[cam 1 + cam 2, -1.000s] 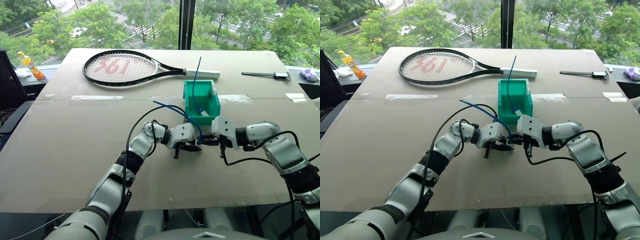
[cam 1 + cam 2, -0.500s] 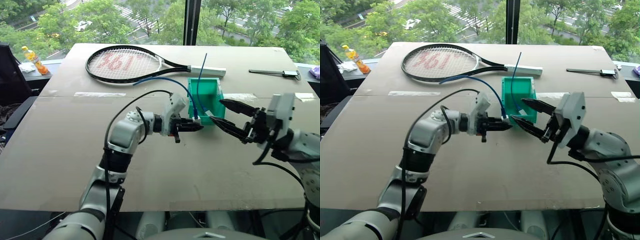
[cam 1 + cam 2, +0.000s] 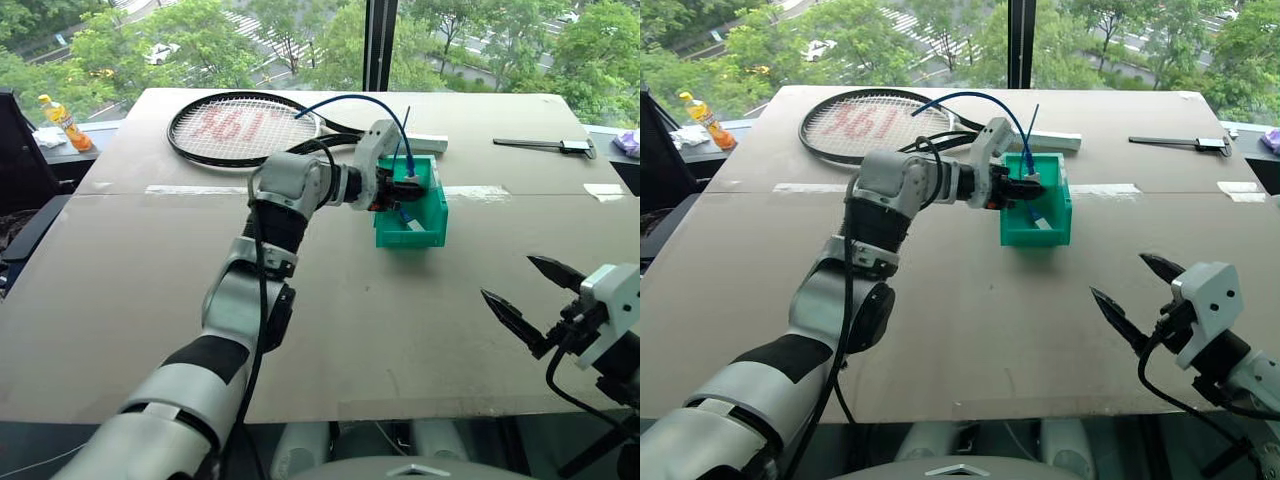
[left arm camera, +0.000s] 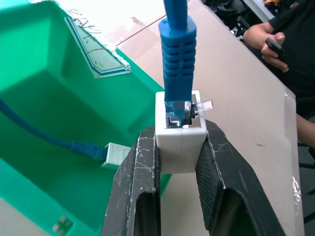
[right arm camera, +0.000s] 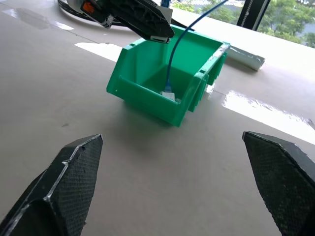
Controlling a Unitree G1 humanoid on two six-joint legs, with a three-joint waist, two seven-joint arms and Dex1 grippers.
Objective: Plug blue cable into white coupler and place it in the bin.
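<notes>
While the broad tan cardboard-covered table [image 3: 120, 290] spreads out before tall windows, a black-framed tennis racket with a white grip [image 3: 250, 130] lies across its far side, just behind the bin. Nearer the middle stands the small teal-green plastic bin [image 3: 412, 205], rectangular, its scooped lower wall turned toward the robot. Inside the bin rests a straighter blue cable ending in a pale block [image 4: 110, 155], the block lying on the bin floor and the cable rising out over the far rim.

Reaching across from the left, the left gripper [image 3: 398, 188] hangs just over the bin's left rim, its two black fingers [image 4: 138, 187] clenched on the tiny white boxy plastic coupler [image 4: 179, 140]. The short thin bright-blue cable [image 3: 350, 100] is seated in the coupler's socket, its ribbed blue boot and small clear plug tab standing up out of the top of the block; from there the cable arcs up and back over the left forearm toward the racket. Coupler and cable are above the bin, not lying in it.

Near the table's front right corner, well apart from the bin, the right gripper [image 3: 535, 300] has its two pointed black fingers [image 5: 69, 172] spread wide, with nothing between them.

A person's hand holding a dark phone [image 4: 273, 44] shows beyond the table edge in the left wrist view.
</notes>
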